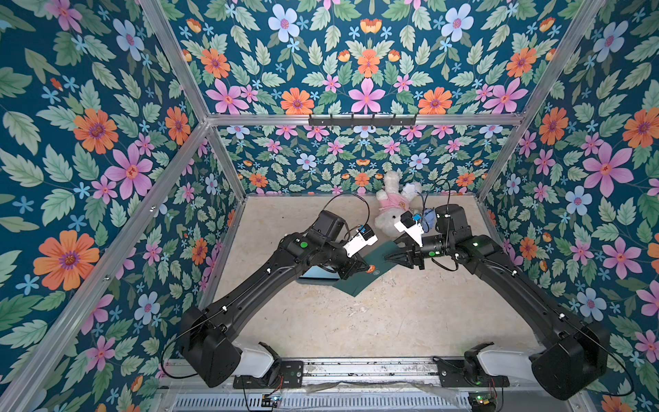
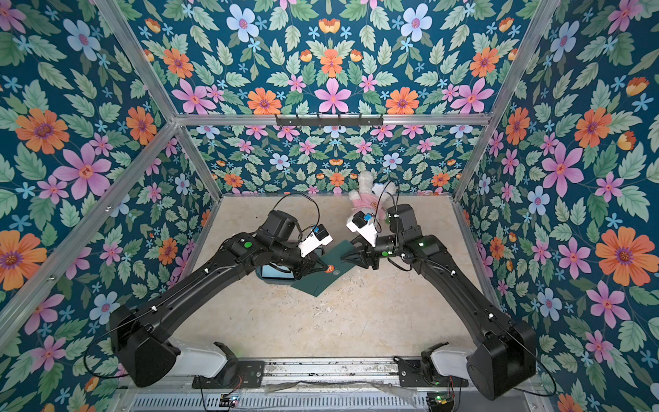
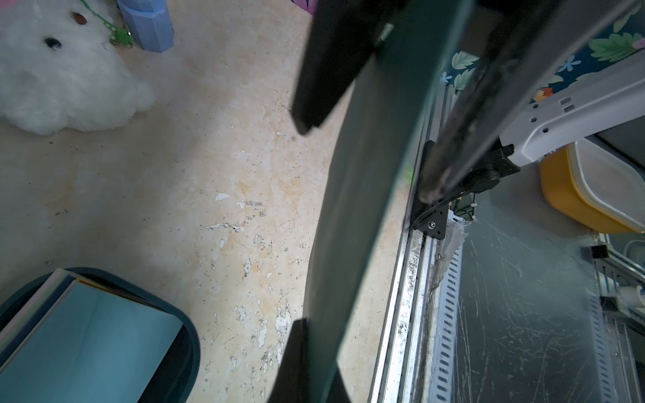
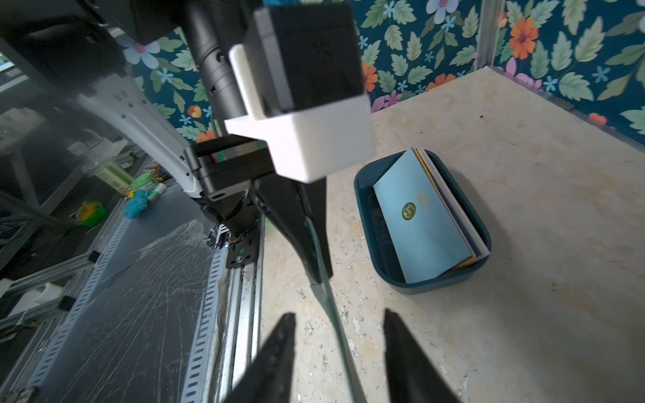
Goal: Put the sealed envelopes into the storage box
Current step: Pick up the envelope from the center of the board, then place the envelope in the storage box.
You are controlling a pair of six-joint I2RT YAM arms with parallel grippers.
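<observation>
— Green envelope (image 1: 360, 281): where is it?
— Between the two grippers, tilted, just beside the box (image 4: 363, 195) and not in it. In both top views one corner points toward the box, which lies mostly hidden under the left arm.
— Who has it?
— The left gripper (image 1: 365, 266) is pinched tight on one edge. The right gripper (image 4: 338, 315) has its jaws moderately apart. The envelope's other edge runs between its fingers (image 4: 279, 349), with a gap on each side in the right wrist view.
— Is it touching the table (image 1: 356, 321)?
— No, it is held up in the air.
— And the box?
— It sits on the table on the left arm's side. A blue envelope (image 4: 425, 223) lies on top inside, seal up, leaning toward one long wall. Yellow and pale edges of others show under it.
— Anything else?
— A white rabbit (image 1: 388, 214) and a small blue faceted object lie at the back, apart from the box.
</observation>
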